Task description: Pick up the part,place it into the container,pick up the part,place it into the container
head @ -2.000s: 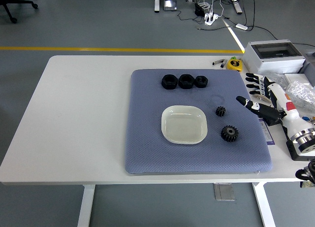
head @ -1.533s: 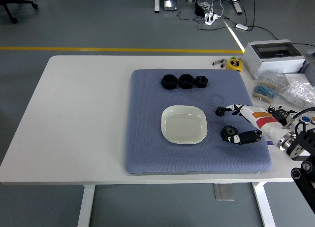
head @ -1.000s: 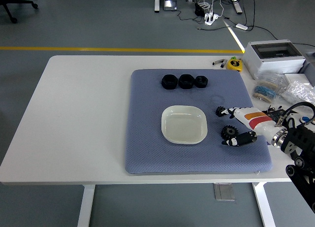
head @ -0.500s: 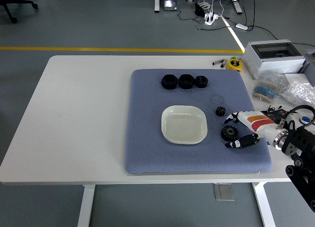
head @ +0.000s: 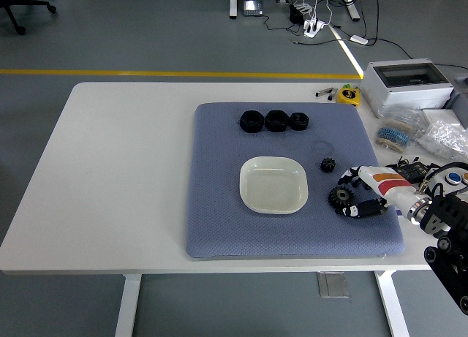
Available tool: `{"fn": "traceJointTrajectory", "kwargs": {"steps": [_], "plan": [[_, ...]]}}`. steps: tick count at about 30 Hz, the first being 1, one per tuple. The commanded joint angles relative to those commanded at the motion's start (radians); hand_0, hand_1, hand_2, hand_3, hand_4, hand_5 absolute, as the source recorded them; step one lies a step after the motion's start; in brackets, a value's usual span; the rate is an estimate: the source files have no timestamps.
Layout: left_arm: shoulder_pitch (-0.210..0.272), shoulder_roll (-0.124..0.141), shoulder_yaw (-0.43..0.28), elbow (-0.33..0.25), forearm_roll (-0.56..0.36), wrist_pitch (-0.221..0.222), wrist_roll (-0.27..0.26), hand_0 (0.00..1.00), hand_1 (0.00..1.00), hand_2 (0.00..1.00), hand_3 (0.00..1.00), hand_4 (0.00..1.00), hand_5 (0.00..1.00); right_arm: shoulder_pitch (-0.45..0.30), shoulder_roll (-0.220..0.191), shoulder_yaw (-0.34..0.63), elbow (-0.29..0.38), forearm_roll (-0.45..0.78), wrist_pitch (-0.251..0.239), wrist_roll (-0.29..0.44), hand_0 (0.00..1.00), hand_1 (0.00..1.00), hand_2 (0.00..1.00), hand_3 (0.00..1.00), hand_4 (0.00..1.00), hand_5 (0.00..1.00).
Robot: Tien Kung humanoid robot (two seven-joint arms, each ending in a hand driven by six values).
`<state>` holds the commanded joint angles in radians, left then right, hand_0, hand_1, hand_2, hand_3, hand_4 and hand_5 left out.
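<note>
A white table point(head: 117, 176) stands on a grey workshop floor crossed by a yellow line, with cables and desk legs visible at the far end of the room. A blue-grey padded mat point(head: 219, 205) covers the table's right half.

At the mat's centre sits a shallow, pale, rounded-square container point(head: 273, 185), and it looks empty. 2 black gears lie to its right: a small gear point(head: 327, 164) and, nearer the table's front edge, a larger gear point(head: 338, 197). Along the mat's far side 3 black nut-like parts point(head: 275, 120) sit in a row. Since nothing is in the container, neither of the 2 placements appears done, and the first pick-up seems to be only starting.

The right hand point(head: 363, 193) reaches in from the right edge, low over the mat, white with black fingertips. Its fingers are partly curled around the right side of the larger gear: 1 fingertip lies just in front of the gear and others just behind it, touching or nearly touching. The gear sits flat on the mat, so the hand does not appear to have hold of it yet. The small gear lies just beyond the hand, apart from it.

Off the mat at right are a grey box point(head: 409, 82), plastic bags point(head: 446, 138) and a yellow tape measure point(head: 349, 96). The left arm is out of view.
</note>
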<state>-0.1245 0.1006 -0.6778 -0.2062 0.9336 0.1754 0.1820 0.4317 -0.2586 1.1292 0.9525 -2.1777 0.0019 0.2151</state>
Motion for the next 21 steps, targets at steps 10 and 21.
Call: {"fn": "traceJointTrajectory", "kwargs": {"steps": [10, 21], "plan": [[0.001, 0.0, 0.002, 0.0, -0.002, -0.001, 0.0, 0.71, 0.717, 0.754, 0.666, 0.695, 0.68, 0.002, 0.004, -0.017, 0.003, 0.008, 0.003, 0.003, 0.243, 0.388, 0.475, 0.534, 0.809, 0.42], [0.0, 0.002, 0.007, -0.001, -0.007, -0.002, -0.002, 0.71, 0.718, 0.753, 0.667, 0.694, 0.679, 0.001, -0.007, -0.018, 0.05, 0.031, -0.019, 0.015, 0.168, 0.318, 0.436, 0.516, 0.79, 0.425]]}}
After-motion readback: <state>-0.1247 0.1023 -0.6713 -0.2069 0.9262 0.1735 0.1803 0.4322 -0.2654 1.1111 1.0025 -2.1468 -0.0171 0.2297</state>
